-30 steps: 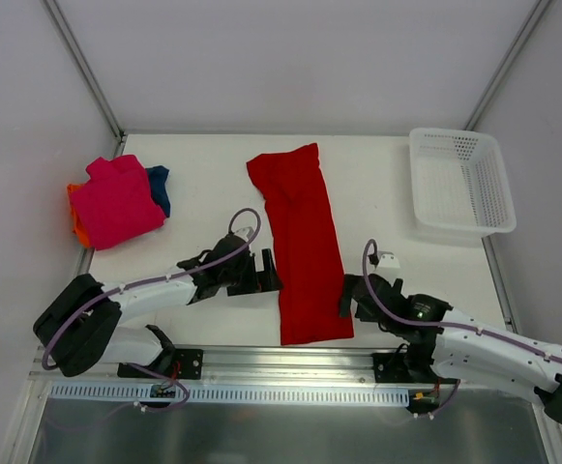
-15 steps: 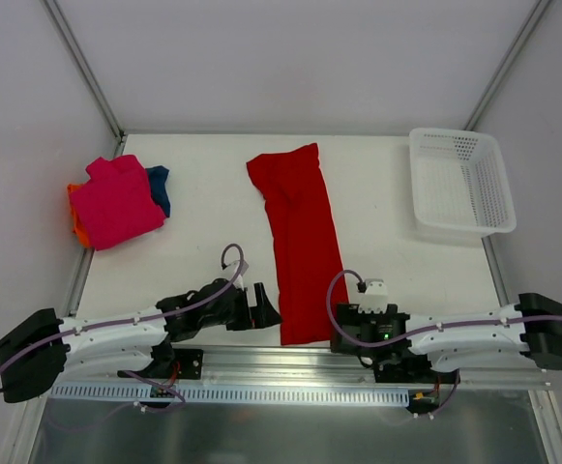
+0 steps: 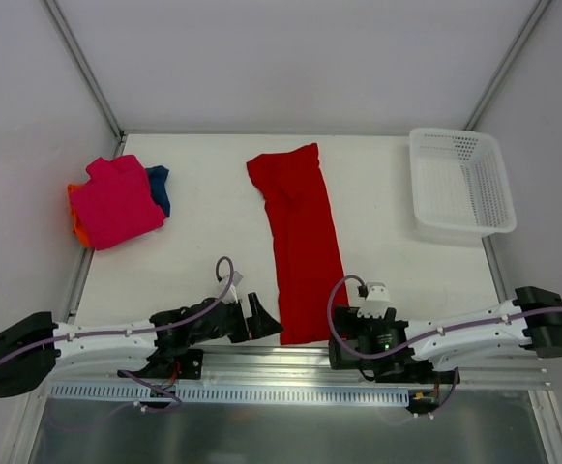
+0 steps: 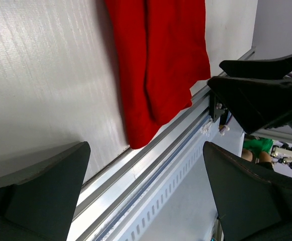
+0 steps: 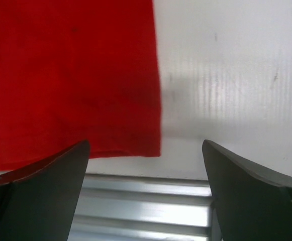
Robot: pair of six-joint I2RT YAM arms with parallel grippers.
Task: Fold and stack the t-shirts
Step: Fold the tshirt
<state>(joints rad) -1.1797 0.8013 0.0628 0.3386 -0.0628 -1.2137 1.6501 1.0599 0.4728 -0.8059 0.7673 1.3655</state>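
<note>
Lying along desk (image 3: 203,242) middle: red shirt (image 3: 300,232), folded to long strip, near end at desk edge. Left claw (image 4: 146,150) and right claw (image 5: 144,150) wide apart, empty, flanking that end. Pink shirt (image 3: 116,201) on orange shirt (image 3: 75,224) and blue shirt (image 3: 159,187), far left.

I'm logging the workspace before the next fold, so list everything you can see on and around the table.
red t-shirt: one, bright red, long folded strip down the middle of the table
pink t-shirt: one, magenta-pink, top of the far-left pile
orange t-shirt: one, orange, under the pink one, only its edge showing
blue t-shirt: one, dark blue, same pile, edge showing
basket: one, white mesh, far right
table: one, white
left pincer: one, black, open, left of the red strip's near end
right pincer: one, black, open, right of that end
</note>
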